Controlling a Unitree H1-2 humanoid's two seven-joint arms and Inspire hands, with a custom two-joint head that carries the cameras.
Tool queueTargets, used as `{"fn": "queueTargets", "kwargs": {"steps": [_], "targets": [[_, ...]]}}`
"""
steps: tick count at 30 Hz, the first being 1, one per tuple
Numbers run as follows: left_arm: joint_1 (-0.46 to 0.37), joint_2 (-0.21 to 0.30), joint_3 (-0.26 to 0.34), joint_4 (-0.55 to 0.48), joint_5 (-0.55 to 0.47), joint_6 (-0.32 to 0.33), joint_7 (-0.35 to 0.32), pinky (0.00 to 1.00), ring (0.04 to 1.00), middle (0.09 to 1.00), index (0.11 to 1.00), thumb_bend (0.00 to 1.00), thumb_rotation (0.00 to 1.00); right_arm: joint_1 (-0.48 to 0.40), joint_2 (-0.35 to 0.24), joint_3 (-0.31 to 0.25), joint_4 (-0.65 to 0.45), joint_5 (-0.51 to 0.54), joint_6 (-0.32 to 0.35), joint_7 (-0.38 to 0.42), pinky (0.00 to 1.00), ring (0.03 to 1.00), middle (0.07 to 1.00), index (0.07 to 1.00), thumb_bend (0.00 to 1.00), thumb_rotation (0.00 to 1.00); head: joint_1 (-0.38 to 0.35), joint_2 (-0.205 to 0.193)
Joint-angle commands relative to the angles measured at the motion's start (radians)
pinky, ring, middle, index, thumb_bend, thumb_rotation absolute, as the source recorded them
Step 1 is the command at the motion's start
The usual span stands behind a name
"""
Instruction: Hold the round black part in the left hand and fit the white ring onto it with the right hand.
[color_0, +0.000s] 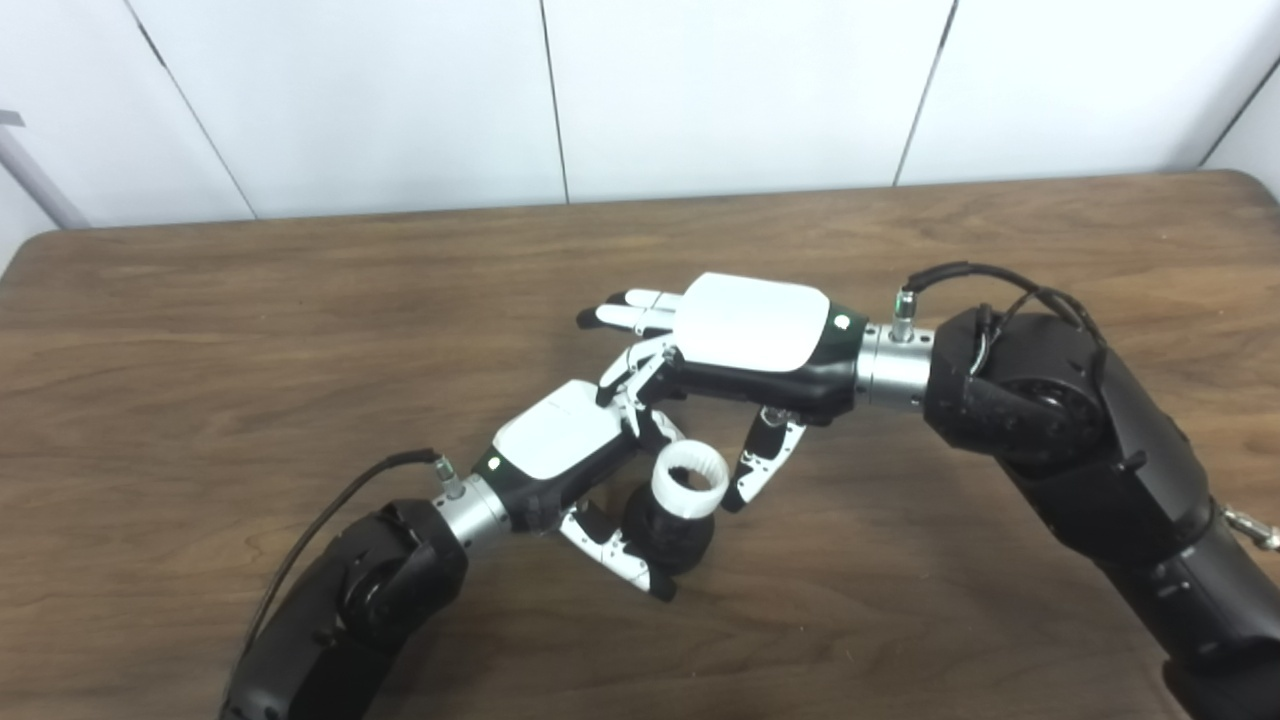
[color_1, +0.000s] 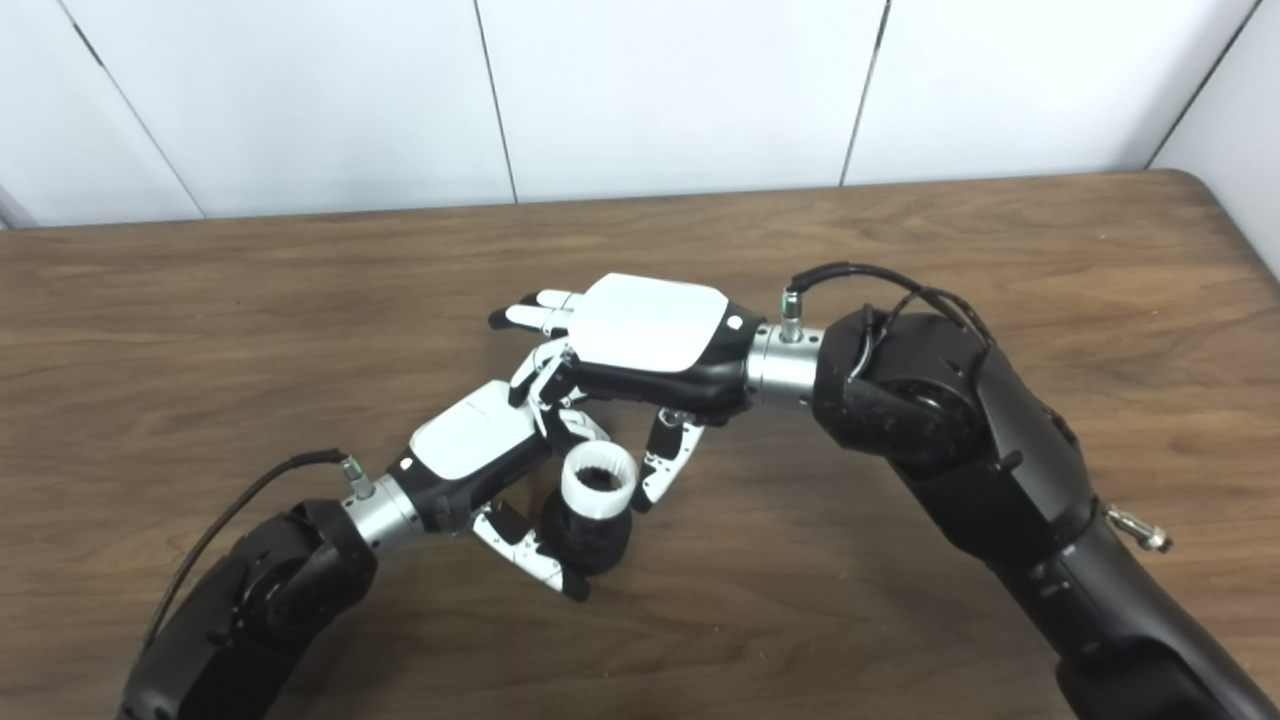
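Atop the black part (color_0: 668, 535) clasped by left hand (color_0: 560, 455) fingers sits the white ring (color_0: 689, 479); right thumb still against it.

Both arms are black and chunky. Each has a shiny silver wrist ring with a thin black cable plugged in. The left hand (color_0: 560, 450) and right hand (color_0: 750, 330) have smooth white backs, dark green-black sides and white-and-black fingers.

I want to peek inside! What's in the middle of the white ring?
The white ring sits on top of the round black part, held by the left hand. Its middle looks dark; deeper inside is too shadowed to make out.
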Motion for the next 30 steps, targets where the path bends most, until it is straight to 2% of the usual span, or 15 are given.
{"fn": "queueTargets", "kwargs": {"steps": [1,7,12,20,30], "targets": [[-0.023,0.004,0.003,-0.016,-0.003,-0.006,0.012,1.0,0.929,0.699,0.481,0.52,0.06,-0.036,0.003,-0.015,0.002,0.006,-0.022,-0.033,1.0,1.0,0.777,0.481,0.53,0.14,0.002,0.001],[-0.024,0.007,0.006,-0.015,-0.008,-0.007,0.011,1.0,0.893,0.706,0.482,0.52,0.06,-0.028,0.007,-0.005,0.003,0.0,-0.023,-0.031,1.0,1.0,0.779,0.481,0.52,0.14,0.002,0.003],[-0.023,0.009,0.006,-0.002,-0.009,-0.02,0.021,1.0,0.95,0.716,0.482,0.52,0.06,-0.022,0.007,0.002,-0.003,-0.006,-0.022,-0.028,1.0,1.0,0.783,0.481,0.52,0.14,-0.001,0.003],[-0.022,0.004,0.008,-0.004,-0.014,-0.012,0.016,1.0,0.961,0.721,0.482,0.52,0.06,-0.007,0.006,0.004,-0.01,-0.005,-0.021,-0.035,1.0,1.0,0.794,0.481,0.52,0.14,0.002,0.006],[-0.018,-0.003,0.015,-0.006,-0.041,-0.006,0.014,1.0,0.922,0.722,0.482,0.52,0.06,0.005,0.016,0.018,-0.022,-0.029,-0.015,-0.032,1.0,1.0,0.813,0.482,0.53,0.14,0.012,0.001]]}}
